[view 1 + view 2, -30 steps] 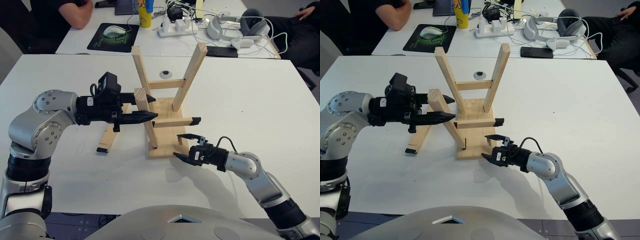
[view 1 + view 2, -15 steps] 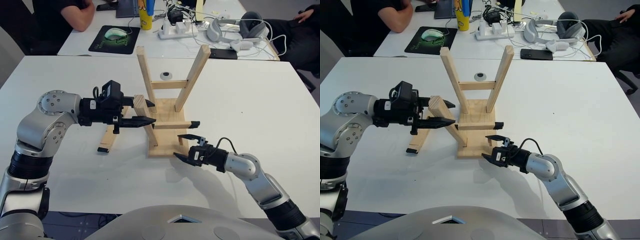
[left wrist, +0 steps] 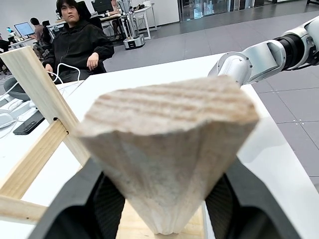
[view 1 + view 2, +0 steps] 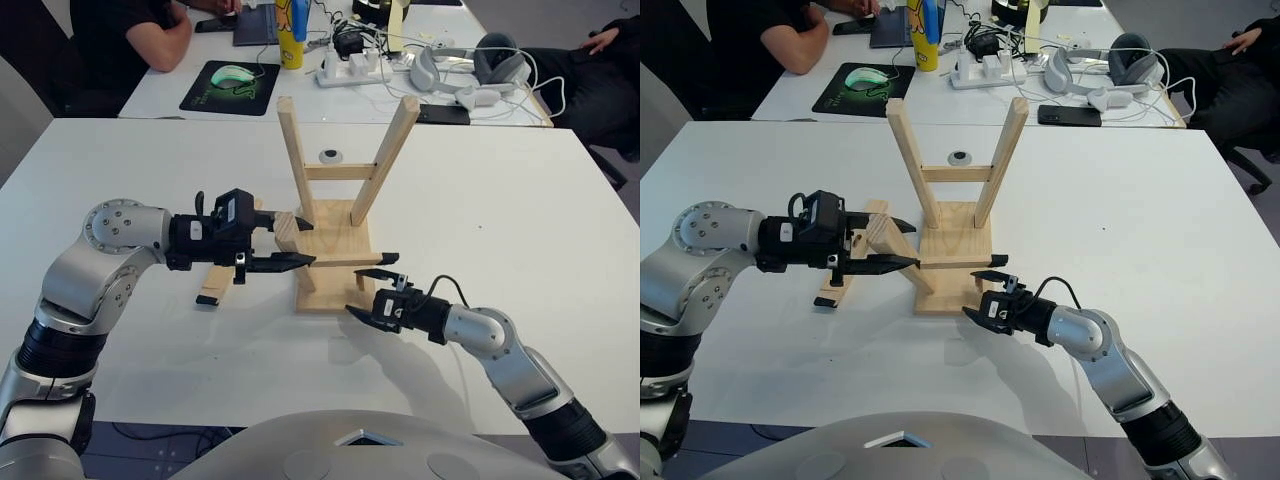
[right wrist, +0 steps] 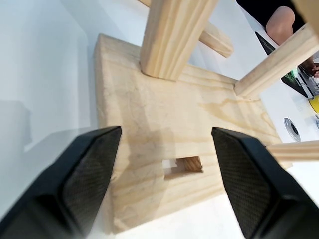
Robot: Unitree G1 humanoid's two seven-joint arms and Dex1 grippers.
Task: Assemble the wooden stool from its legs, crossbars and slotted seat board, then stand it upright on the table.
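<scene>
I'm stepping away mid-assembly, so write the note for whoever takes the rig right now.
Left gripper: shut on the third leg, which is tilted with its lower end on the seat board's near left; a side crossbar juts rightward from it.
Right gripper: open, empty, at the board's near right corner by an empty slot.
Done: board flat on the table, two far legs standing in it, joined by a far crossbar.
Left: likely straighten the third leg, fit the loose wooden piece lying left of the board, then stand the stool upright.
</scene>
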